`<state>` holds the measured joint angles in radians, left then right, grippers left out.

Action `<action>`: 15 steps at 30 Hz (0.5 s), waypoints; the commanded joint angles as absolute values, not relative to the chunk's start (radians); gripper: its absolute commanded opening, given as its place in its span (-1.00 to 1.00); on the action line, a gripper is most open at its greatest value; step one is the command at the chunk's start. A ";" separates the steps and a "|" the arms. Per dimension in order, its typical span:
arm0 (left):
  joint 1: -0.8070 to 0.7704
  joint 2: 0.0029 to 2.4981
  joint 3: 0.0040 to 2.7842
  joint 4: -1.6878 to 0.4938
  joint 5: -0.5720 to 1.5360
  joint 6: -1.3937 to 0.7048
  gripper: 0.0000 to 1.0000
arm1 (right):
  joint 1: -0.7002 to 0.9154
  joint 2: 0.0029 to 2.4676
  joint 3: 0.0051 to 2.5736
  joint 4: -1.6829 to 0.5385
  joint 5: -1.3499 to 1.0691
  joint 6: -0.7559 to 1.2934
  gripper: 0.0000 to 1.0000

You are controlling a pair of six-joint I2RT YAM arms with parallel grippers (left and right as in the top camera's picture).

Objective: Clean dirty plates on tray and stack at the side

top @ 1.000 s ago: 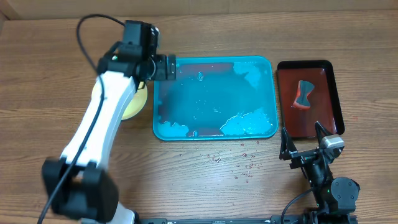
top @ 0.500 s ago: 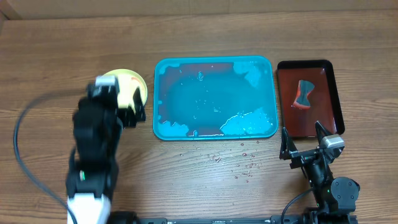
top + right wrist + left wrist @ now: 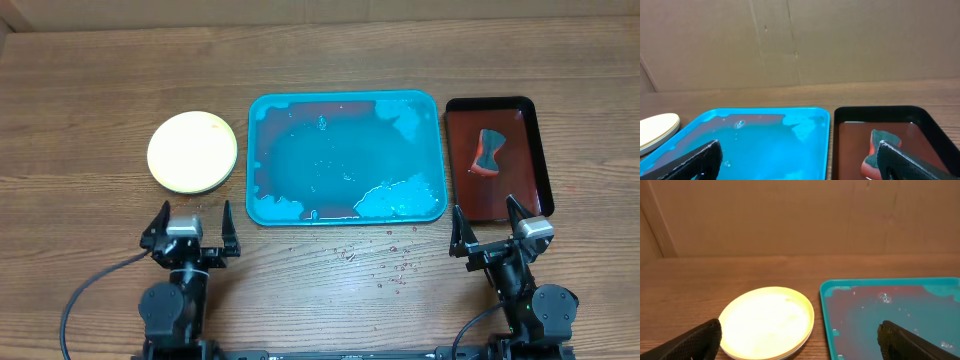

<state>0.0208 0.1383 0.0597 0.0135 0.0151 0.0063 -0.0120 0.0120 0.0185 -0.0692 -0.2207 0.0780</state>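
At the far left of the wooden table (image 3: 80, 100) the plates (image 3: 192, 152) sat in a pile, well apart from the near edge and just beside the tray's left rim without touching it. The top one was pale yellow-green with a faint mark near its upper edge. The left wrist view showed a paler edge under it, but how many lay in the pile could not be told.

Below the pile, the left gripper (image 3: 194, 212) was near the table's front edge with its two fingers spread wide. It held nothing and touched nothing. Its camera looked out at the plates and the tray's corner.

The tray (image 3: 345, 95) lay in the middle, wet, with a reddish film along its far side and near-left corner and pale foamy patches at the right. Water drops (image 3: 385, 262) dotted the wood in front of it.

To the right, close beside it, was a dark red tray (image 3: 546, 150) with a black rim, and on it lay a grey and red sponge (image 3: 490, 150). The right gripper (image 3: 485, 212) was at the front edge below that tray, its fingers wide apart and holding nothing.
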 commanded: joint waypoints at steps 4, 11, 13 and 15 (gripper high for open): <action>0.028 0.023 0.005 -0.057 0.026 0.040 0.99 | -0.007 0.003 0.008 -0.064 -0.211 0.078 1.00; 0.028 0.003 0.005 -0.077 0.026 0.057 1.00 | -0.007 0.003 0.008 -0.065 -0.211 0.078 1.00; 0.028 0.003 0.005 -0.077 0.026 0.057 1.00 | -0.007 0.003 0.008 -0.065 -0.211 0.078 1.00; 0.028 0.004 0.005 -0.077 0.026 0.057 0.99 | -0.007 0.003 0.008 -0.065 -0.211 0.078 1.00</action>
